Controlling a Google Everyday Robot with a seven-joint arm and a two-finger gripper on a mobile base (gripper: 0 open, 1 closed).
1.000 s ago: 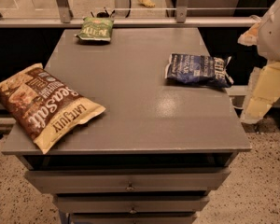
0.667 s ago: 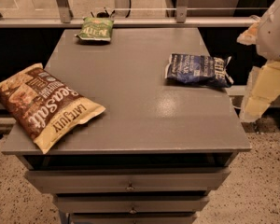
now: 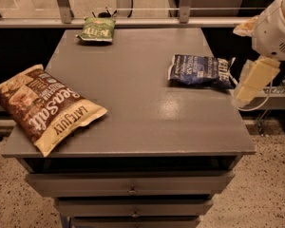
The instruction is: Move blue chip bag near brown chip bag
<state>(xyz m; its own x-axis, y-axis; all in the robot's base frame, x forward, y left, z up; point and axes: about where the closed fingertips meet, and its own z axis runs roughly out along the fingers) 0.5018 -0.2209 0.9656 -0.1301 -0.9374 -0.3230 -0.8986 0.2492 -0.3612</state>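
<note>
The blue chip bag [image 3: 200,71] lies flat on the right side of the grey table top [image 3: 142,113], close to the right edge. The brown chip bag [image 3: 42,106] lies at the front left and hangs over the left edge. They are far apart, with bare table between them. Part of my white arm [image 3: 275,30], with the cream gripper [image 3: 254,82] hanging from it, shows at the right edge, just right of the blue bag. My gripper itself is in view and open.
A small green bag [image 3: 97,30] lies at the back left of the table. Drawers [image 3: 133,190] sit under the front edge. A rail with metal posts [image 3: 61,4] runs behind the table. The floor is speckled.
</note>
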